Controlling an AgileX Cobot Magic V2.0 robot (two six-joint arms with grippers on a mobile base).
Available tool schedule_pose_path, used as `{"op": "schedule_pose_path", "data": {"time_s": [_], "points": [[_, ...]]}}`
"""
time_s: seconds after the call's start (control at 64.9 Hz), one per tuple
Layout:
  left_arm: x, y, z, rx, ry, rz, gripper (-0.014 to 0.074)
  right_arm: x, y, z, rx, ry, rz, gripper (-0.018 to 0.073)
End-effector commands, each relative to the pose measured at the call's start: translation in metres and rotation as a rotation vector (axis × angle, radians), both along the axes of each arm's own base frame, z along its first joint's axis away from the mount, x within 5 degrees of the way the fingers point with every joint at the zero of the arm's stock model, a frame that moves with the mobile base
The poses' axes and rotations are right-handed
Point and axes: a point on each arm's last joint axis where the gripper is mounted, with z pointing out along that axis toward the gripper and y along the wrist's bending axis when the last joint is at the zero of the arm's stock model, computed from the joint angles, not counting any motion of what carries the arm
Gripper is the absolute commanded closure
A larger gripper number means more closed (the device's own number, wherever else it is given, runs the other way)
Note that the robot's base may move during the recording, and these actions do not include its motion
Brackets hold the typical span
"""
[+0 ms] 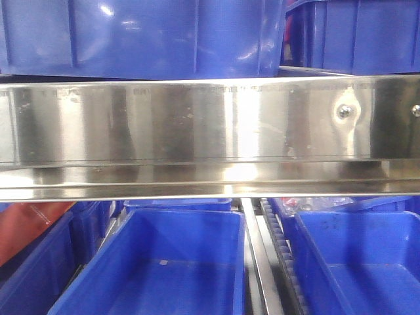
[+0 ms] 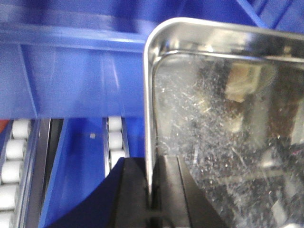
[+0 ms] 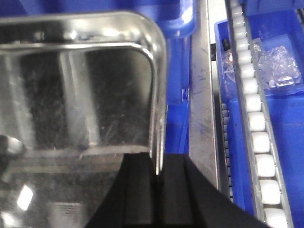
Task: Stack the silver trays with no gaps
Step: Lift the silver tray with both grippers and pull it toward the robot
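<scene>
In the left wrist view a shiny scratched silver tray (image 2: 223, 123) fills the right half. My left gripper (image 2: 151, 164) is shut on its thin left rim, one black finger (image 2: 130, 190) on each side. In the right wrist view a silver tray (image 3: 80, 90) fills the left half. My right gripper (image 3: 156, 161) is shut on its right rim, where two thin metal edges show between the fingers. I cannot tell whether both views show the same tray. No tray or gripper shows in the front view.
A long brushed-steel shelf rail (image 1: 197, 125) with screws spans the front view. Blue bins (image 1: 164, 262) sit above and below it. White roller tracks (image 2: 14, 156) (image 3: 256, 118) run beside the bins. A clear plastic bag (image 3: 278, 66) lies in a right-hand bin.
</scene>
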Motion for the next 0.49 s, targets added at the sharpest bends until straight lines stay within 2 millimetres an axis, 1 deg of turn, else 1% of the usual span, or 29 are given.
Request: {"op": "schedule_pose_path", "data": {"time_s": [0.0, 0.062, 0.231, 0.478], "points": [[-0.0086, 0.0031, 0.0095, -0.011, -0.025, -0.003, 0.0608, -0.0061, 0.0005, 0.016, 0.011, -0.071, 0.018, 0.0634], [-0.011, 0.0048, 0.0125, -0.019, -0.037, -0.005, 0.0608, -0.0074, 0.0018, 0.0188, 0.007, -0.077, 0.022, 0.0634], [-0.0157, 0.0083, 0.0168, -0.026, -0.047, -0.004, 0.0608, -0.0092, 0.007, 0.0179, -0.005, -0.074, 0.038, 0.0634], [-0.0167, 0.0088, 0.0177, -0.03, -0.048, -0.004, 0.0608, -0.0077, 0.0084, 0.0158, -0.011, -0.064, 0.039, 0.0634]]}}
